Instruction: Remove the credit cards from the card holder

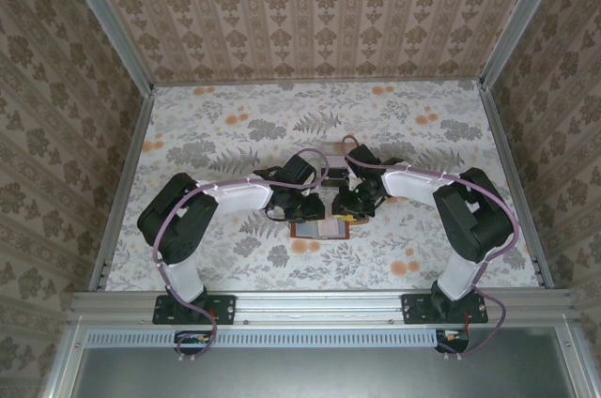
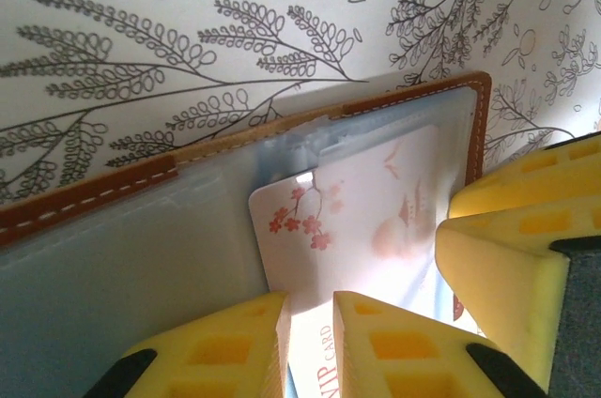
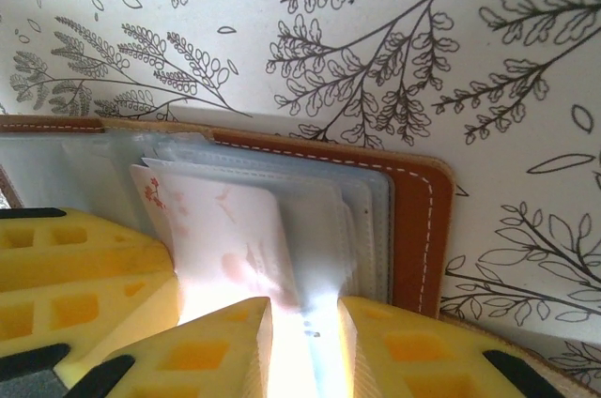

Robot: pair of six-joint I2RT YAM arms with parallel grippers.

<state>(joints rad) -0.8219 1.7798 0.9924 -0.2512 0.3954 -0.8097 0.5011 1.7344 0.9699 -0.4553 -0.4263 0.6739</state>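
The card holder (image 1: pixel 319 228) lies open on the floral table, its brown stitched edge (image 2: pixel 94 206) framing grey-blue clear sleeves (image 3: pixel 376 220). A white credit card with pink blossoms and "VIP CARD" print (image 2: pixel 347 210) sticks partly out of a sleeve, also seen pale under glare (image 3: pixel 225 238). My left gripper (image 2: pixel 310 299) stands over that card, jaws a narrow gap apart, with the card's face showing between them. My right gripper (image 3: pixel 303 304) is over the sleeves beside it, jaws also slightly apart, and glare fills the gap. Both grippers (image 1: pixel 319 199) (image 1: pixel 349 208) meet above the holder.
The right gripper's yellow finger (image 2: pixel 498 257) crowds the left wrist view's right side. A small pale object (image 1: pixel 335 148) sits just behind the grippers. Metal rails (image 1: pixel 122 191) (image 1: pixel 512 173) and patterned walls bound the table.
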